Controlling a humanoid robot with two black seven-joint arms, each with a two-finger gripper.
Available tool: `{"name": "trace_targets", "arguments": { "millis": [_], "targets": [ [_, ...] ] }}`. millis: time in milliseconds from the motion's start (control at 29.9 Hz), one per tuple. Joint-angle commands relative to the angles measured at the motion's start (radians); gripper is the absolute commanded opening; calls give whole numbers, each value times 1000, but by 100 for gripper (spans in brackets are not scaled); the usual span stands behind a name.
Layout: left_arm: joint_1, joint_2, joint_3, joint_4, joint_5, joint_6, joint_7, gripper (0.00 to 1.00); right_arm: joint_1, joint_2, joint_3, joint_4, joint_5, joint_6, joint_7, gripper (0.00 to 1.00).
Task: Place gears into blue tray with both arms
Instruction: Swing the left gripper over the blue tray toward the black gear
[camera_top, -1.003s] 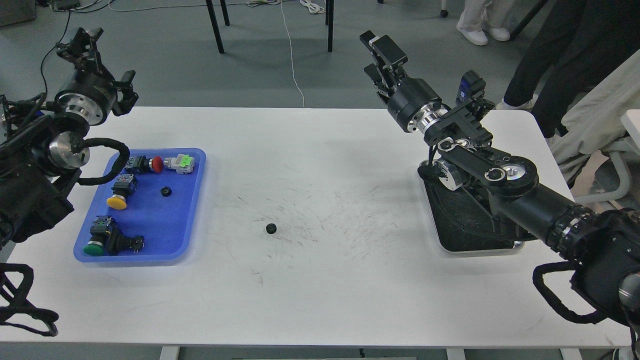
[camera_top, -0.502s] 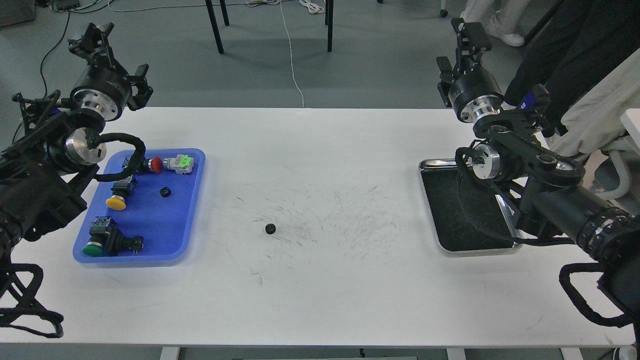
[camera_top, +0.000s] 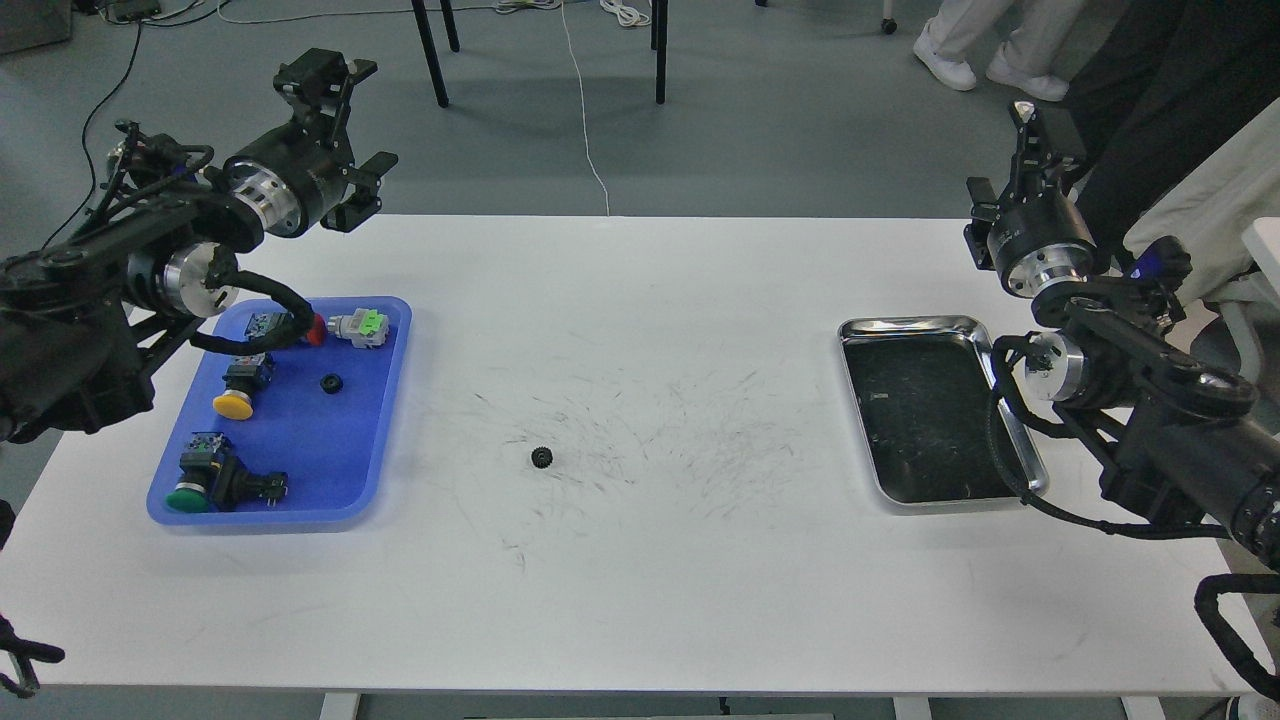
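Note:
One small black gear (camera_top: 541, 457) lies on the white table, left of centre. Another gear (camera_top: 331, 383) sits inside the blue tray (camera_top: 330, 450) at the table's left. My left gripper (camera_top: 322, 78) is raised past the table's back edge, above and behind the blue tray, and its fingers are spread open. My right gripper (camera_top: 1032, 125) points up at the far right, behind the steel tray, narrow against dark clothing. I see nothing held in either gripper.
Beside the gear, the blue tray holds push-button switches with red (camera_top: 315, 328), yellow (camera_top: 233, 403) and green (camera_top: 187, 497) caps. A shiny steel tray (camera_top: 905, 325) with a dark bottom lies at the right. People stand at the back right, and chair legs and cables are behind the table.
My left gripper has swung right and inward along the back edge. My right arm has pulled back to the right, uncovering the steel tray. Neither gear has moved.

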Motion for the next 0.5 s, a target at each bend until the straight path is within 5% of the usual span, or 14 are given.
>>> {"name": "trace_targets", "arguments": {
  "millis": [0, 167, 334, 468],
  "targets": [
    [-79, 22, 110, -69, 88, -1, 1, 97, -6, 0, 1, 0, 0, 0, 1, 94],
    [-200, 102, 259, -151, 197, -7, -2, 97, -12, -5, 3, 0, 0, 0, 1, 94],
    [-235, 146, 218, -155, 151, -2, -3, 97, -18, -28, 3, 23, 0, 0, 1, 94],
    [-143, 154, 106, -175, 39, 151, 1, 95, -20, -33, 3, 28, 0, 0, 1, 94]
  ]
}}
